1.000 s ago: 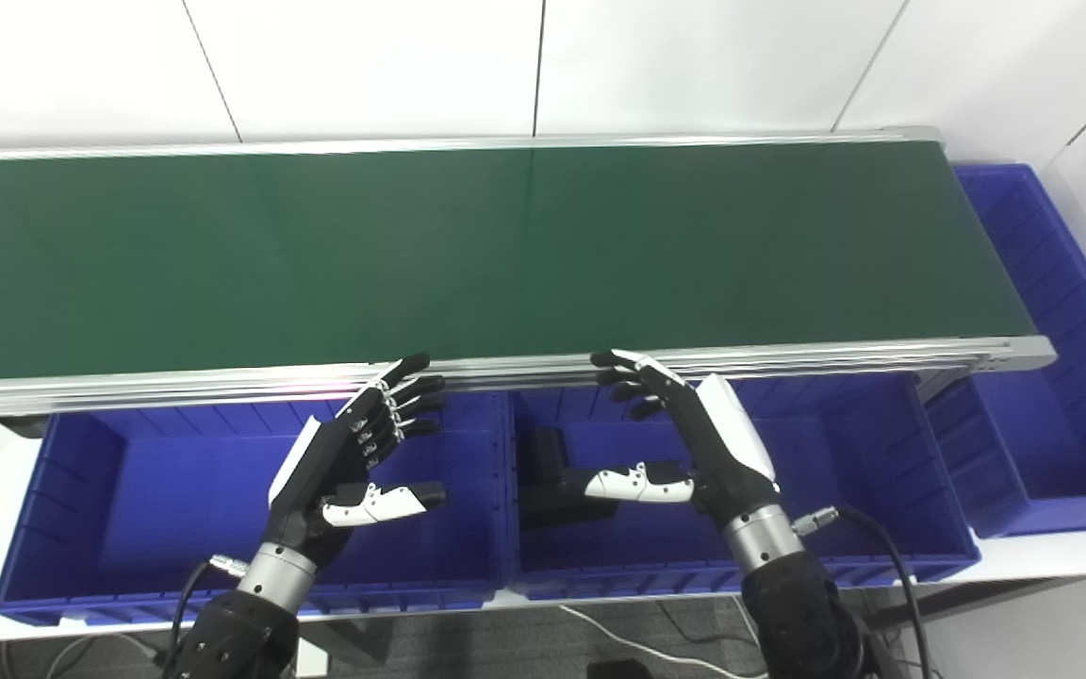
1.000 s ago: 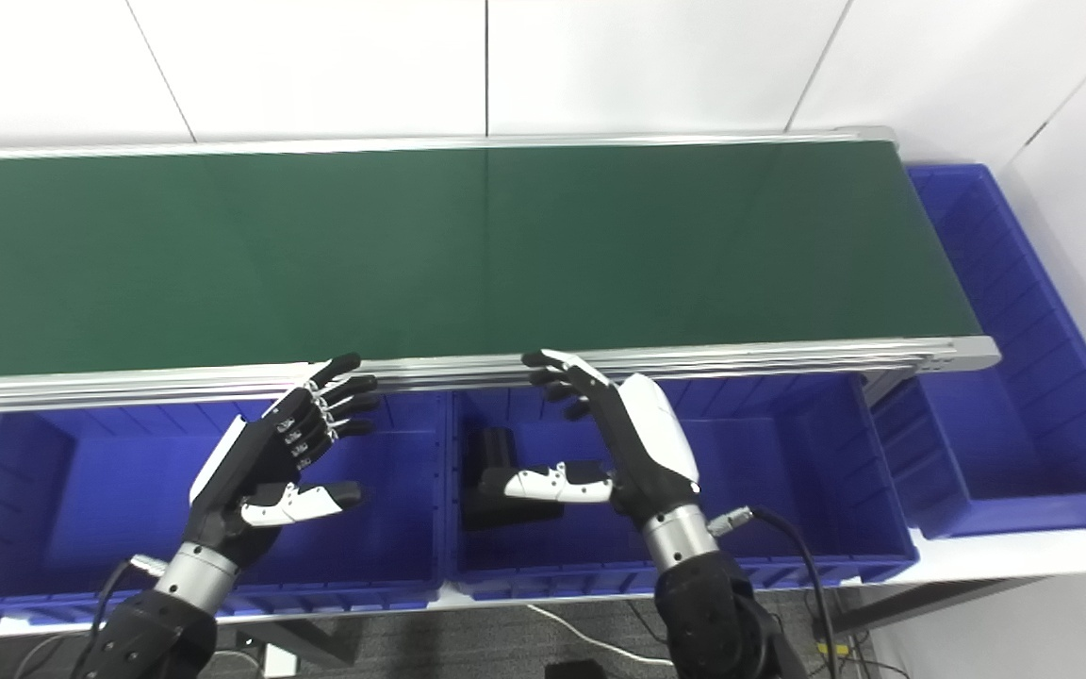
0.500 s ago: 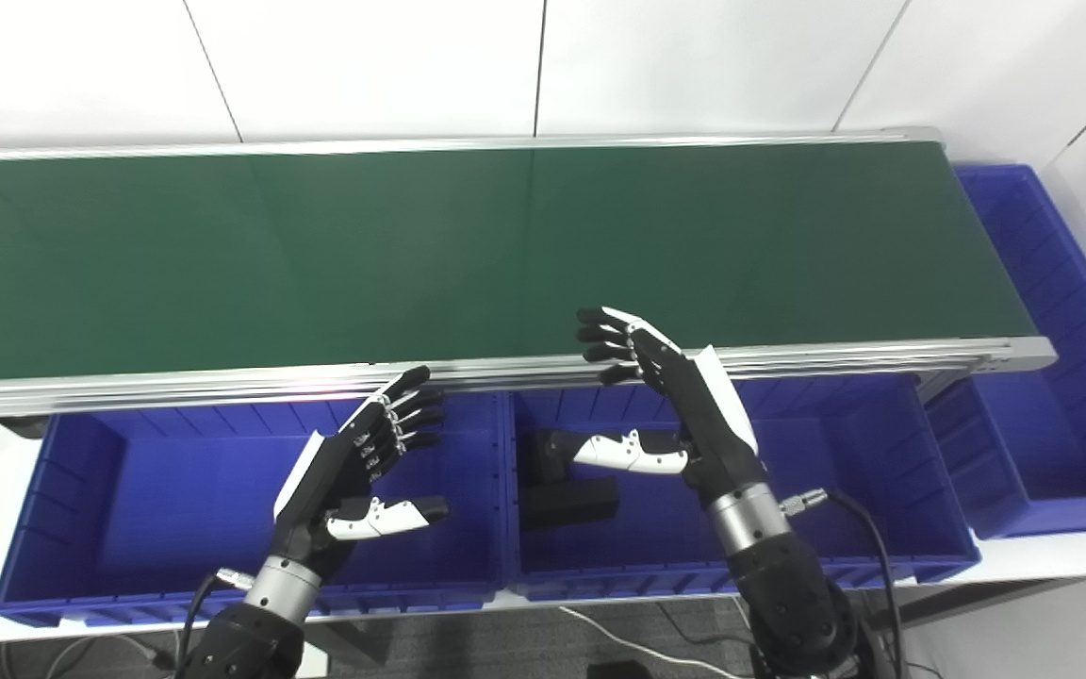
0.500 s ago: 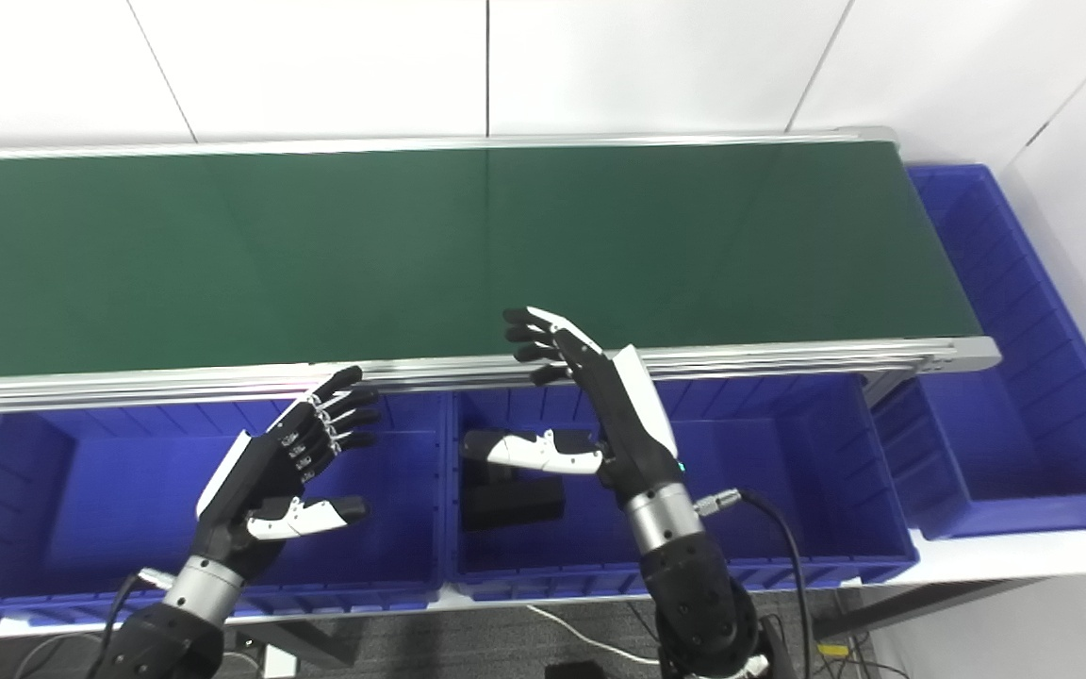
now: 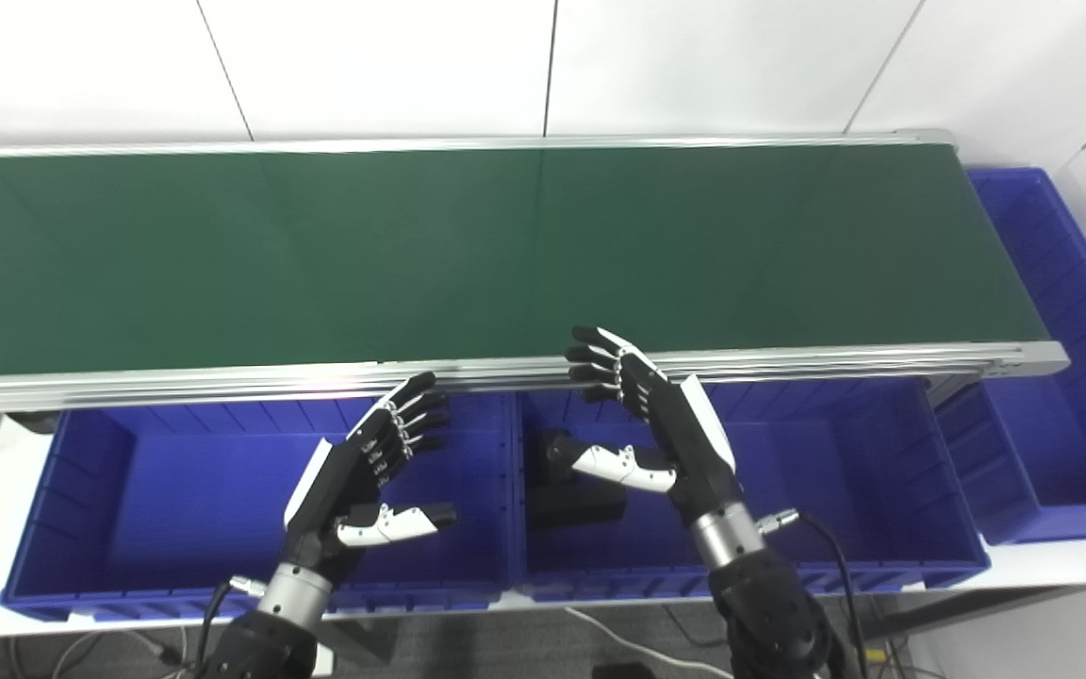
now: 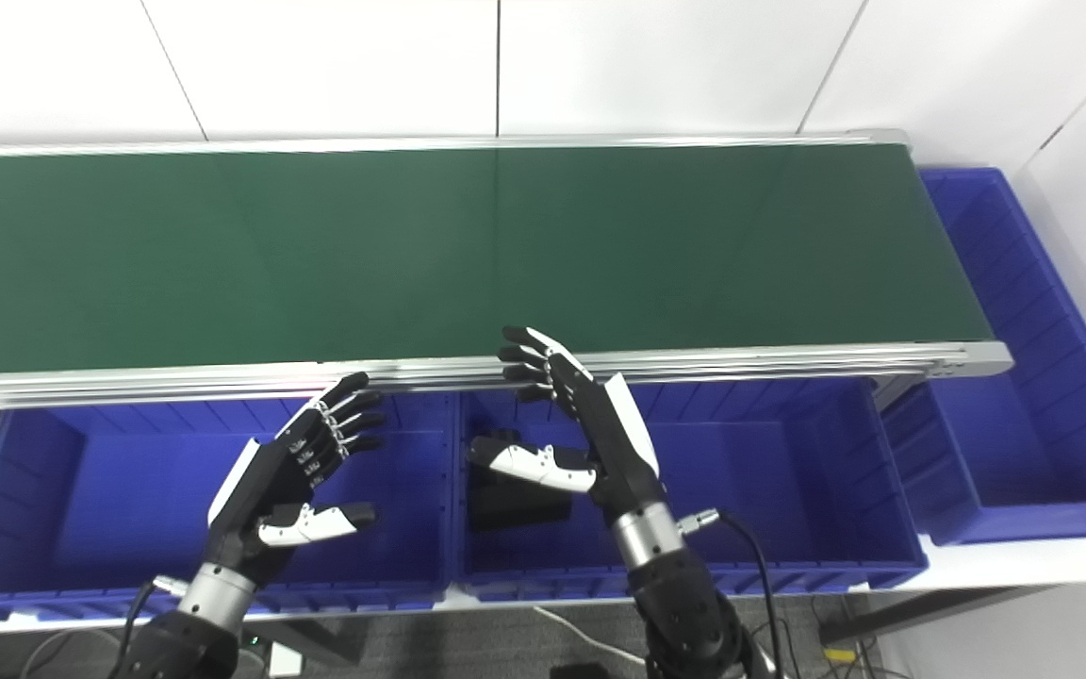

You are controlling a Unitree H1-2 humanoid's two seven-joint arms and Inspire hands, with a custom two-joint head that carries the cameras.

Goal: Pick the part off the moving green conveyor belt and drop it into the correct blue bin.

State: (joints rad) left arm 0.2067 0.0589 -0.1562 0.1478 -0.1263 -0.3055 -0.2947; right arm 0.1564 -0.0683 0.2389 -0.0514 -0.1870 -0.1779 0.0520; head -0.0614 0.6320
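My right hand (image 5: 666,429) is still over the belt's near edge, spread and empty, like the left hand (image 5: 364,471). No part on belt; I wait.

The conveyor belt (image 5: 505,245) has a matt, smooth dark green surface, framed by brushed silvery metal rails (image 5: 788,358) that catch the light. The bins (image 5: 175,490) look like moulded blue plastic with ribbed walls and a slight sheen. Both hands (image 5: 354,471) show glossy white and black plastic shells over metal wrists.
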